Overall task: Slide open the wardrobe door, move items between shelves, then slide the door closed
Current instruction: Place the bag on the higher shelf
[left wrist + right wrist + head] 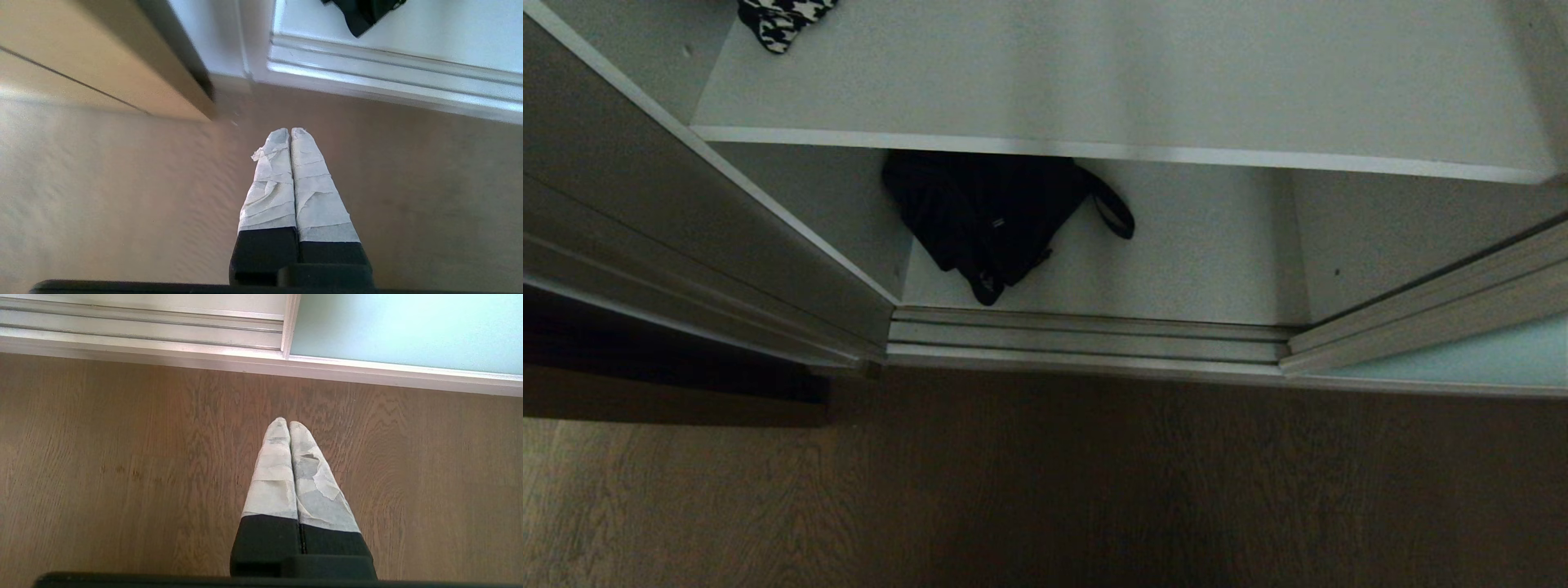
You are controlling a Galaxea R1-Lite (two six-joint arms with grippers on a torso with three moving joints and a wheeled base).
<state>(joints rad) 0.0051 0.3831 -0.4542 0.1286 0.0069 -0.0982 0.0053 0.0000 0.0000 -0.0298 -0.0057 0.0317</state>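
Note:
The wardrobe stands open in the head view. A black fabric bag [992, 220] lies on the lower shelf [1201, 261], partly under the upper shelf [1094, 82]. A black-and-white houndstooth piece [780, 20] lies at the far left of the upper shelf. The teal glass sliding door [1486, 355] is slid to the right; it also shows in the right wrist view [408, 326]. My left gripper [290, 130] is shut and empty above the floor, short of the door track [388, 85]; a corner of the bag [359, 16] shows beyond. My right gripper [288, 422] is shut and empty over the floor.
A metal door track [1086, 339] runs along the wardrobe's foot. A tan wooden panel [645, 204] stands at the left of the opening, also in the left wrist view [81, 61]. Brown wooden floor [1045, 490] lies in front of the wardrobe.

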